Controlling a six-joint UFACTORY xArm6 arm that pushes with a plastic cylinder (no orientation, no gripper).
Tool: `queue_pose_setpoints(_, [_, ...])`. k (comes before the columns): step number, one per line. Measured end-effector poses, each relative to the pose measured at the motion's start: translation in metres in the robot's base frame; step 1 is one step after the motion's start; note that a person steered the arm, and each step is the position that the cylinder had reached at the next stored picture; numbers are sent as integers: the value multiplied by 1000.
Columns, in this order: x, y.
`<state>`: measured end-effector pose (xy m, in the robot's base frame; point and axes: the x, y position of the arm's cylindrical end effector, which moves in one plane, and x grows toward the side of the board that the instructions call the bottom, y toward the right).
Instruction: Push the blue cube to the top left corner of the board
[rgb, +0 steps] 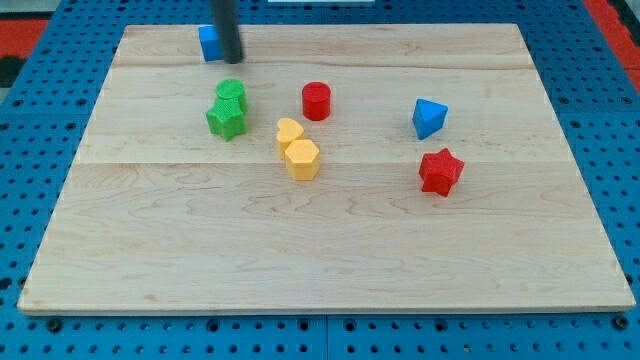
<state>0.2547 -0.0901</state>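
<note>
Nearest the view's bottom lies bare pale wooden board (320, 260), while up top my tip (232, 60) (a plain rod, nothing to open or close) touches the small blue cube (209, 43) on its right, so push steadily leftward along the top edge.

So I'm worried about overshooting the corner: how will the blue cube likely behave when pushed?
The blue cube has flat faces, so it will probably slide rather than roll. It looks small and solid, likely light and stiff. My tip sits against its right, lower edge, so an off-centre push may twist it. The wooden board looks smooth, so it may slide easily.
</note>
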Motion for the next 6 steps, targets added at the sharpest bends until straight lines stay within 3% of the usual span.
queue_pose_setpoints(2, [-30, -79])
queue_pose_setpoints(3, [-29, -29])
queue_pose_setpoints(5, [-38, 160])
queue_pose_setpoints(6, [-18, 255])
